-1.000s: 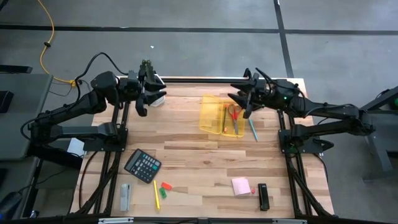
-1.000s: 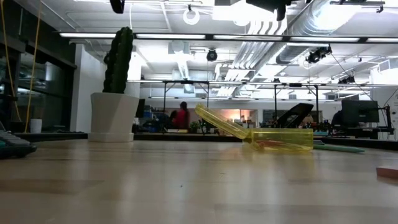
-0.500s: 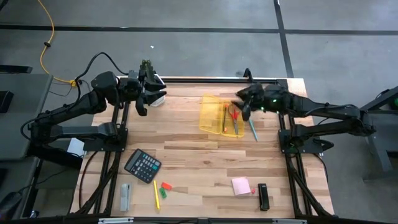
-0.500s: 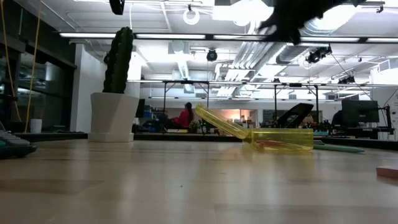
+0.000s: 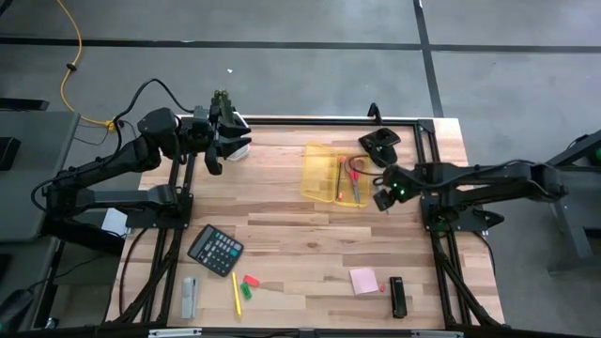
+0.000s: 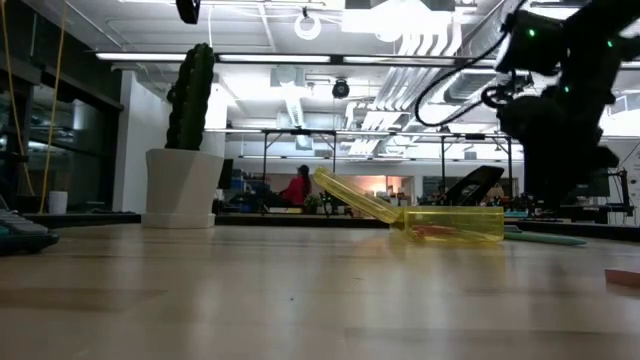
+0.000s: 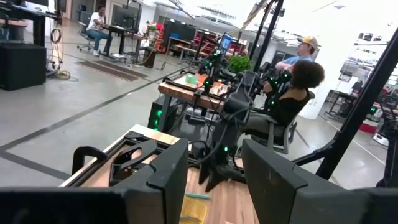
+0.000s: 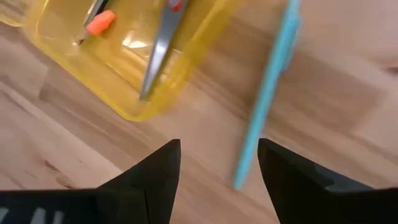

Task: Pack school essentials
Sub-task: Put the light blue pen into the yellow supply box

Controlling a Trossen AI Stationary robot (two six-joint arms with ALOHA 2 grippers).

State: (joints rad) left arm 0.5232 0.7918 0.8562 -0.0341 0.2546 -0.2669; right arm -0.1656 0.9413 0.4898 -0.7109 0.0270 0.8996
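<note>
The teal pen lies on the table just beside the yellow case that holds the scissors. The right gripper hangs over the pen, jaws released. Calculator, pencil and sticky pad lie well apart. The left gripper waits by the cactus pot, jaws parted, grasping nothing.

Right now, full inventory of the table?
Pencil case: one, clear yellow, open, far centre.
Scissors: one, red-handled, in the case.
Pen: one, teal, right of the case.
Calculator: one, dark, near left.
Metal bar: one, grey, near left.
Pencil: one, yellow, near calculator.
Small pieces: two, green and orange-red, beside the pencil.
Sticky-note pad: one, pink, near right.
Black object: one, beside the pad.
Cactus pot: one, white, far left.
Left gripper: far left, jaws parted.
Right gripper: over the pen, jaws open.
</note>
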